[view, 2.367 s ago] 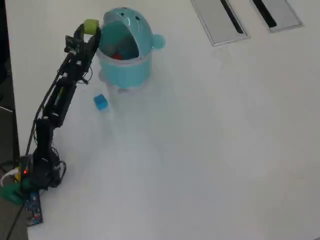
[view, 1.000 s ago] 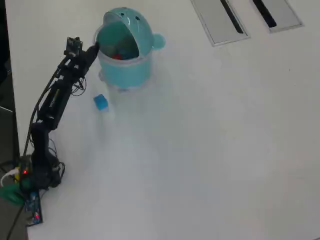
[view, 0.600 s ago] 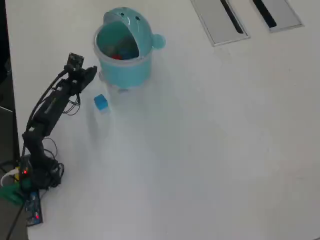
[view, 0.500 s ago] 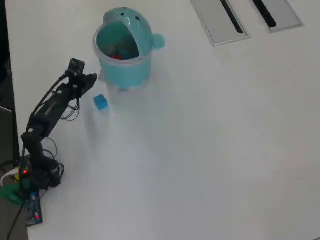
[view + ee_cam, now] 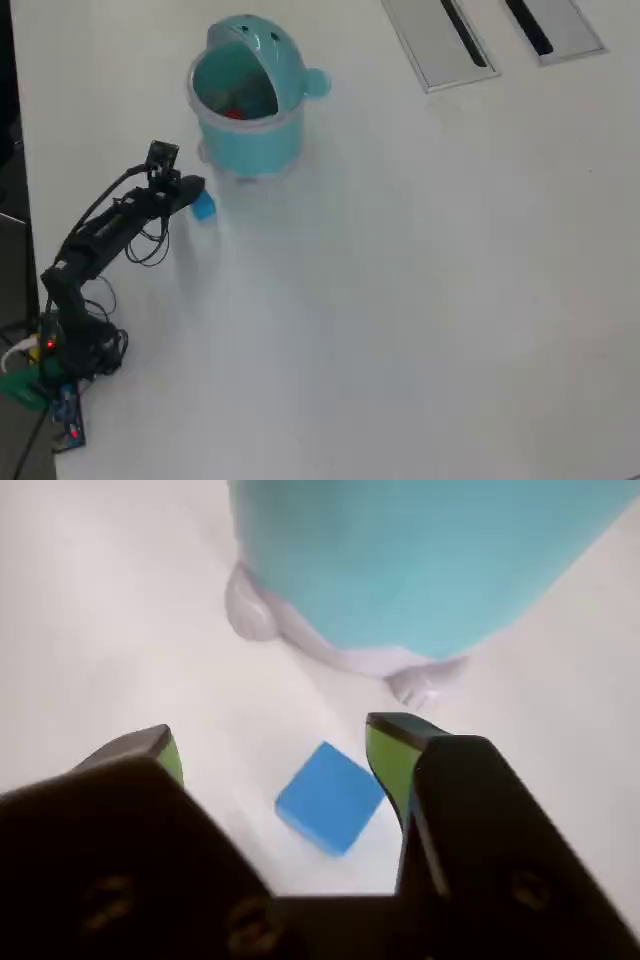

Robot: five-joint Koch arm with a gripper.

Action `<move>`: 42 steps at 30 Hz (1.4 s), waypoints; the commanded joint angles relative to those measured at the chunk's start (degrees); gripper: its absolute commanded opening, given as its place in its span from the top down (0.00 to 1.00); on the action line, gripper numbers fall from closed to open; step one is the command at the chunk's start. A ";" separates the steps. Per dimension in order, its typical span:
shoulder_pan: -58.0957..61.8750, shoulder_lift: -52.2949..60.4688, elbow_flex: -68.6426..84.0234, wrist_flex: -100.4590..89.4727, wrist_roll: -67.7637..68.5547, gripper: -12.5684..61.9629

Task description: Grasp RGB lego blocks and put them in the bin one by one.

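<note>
Blue lego block [image 5: 330,796] flat on the white desk [image 5: 420,300], sitting in the gap between the two jaws, nothing touching it as far as the wrist view shows. In the overhead view the blue block [image 5: 204,207] is just below the bin, near its base, partly covered by the gripper tip.

Gripper [image 5: 275,755] has its jaws spread wide, one green-tipped finger on each side of the block, with clear desk between the left fingertip [image 5: 385,755] and the block. Overhead: gripper [image 5: 193,186] at the block's left edge, arm [image 5: 105,230] stretched low from its base, which is well below and left of the bin.

Bin [image 5: 245,95] upright, turquoise, domed lid flipped back with two dark eye dots, knob on its right side. Inside, something red [image 5: 232,112] shows at the bottom; yellow-green block can't be made out. In the wrist view the bin wall [image 5: 420,560] fills the top, pale feet just beyond the block.

Two grey slotted panels [image 5: 440,40] well right of the bin, at the top edge.
</note>
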 commanded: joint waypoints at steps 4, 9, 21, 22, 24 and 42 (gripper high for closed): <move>2.02 2.29 0.00 -3.34 -4.04 0.39; 1.93 -0.09 0.35 -3.34 -8.61 0.39; 1.67 -7.82 -2.11 -5.10 -10.63 0.40; 1.67 -8.35 -2.37 -5.19 -10.81 0.40; 1.76 -9.23 -2.72 -5.19 -11.07 0.40; 4.39 -11.87 -3.25 -4.48 -13.97 0.40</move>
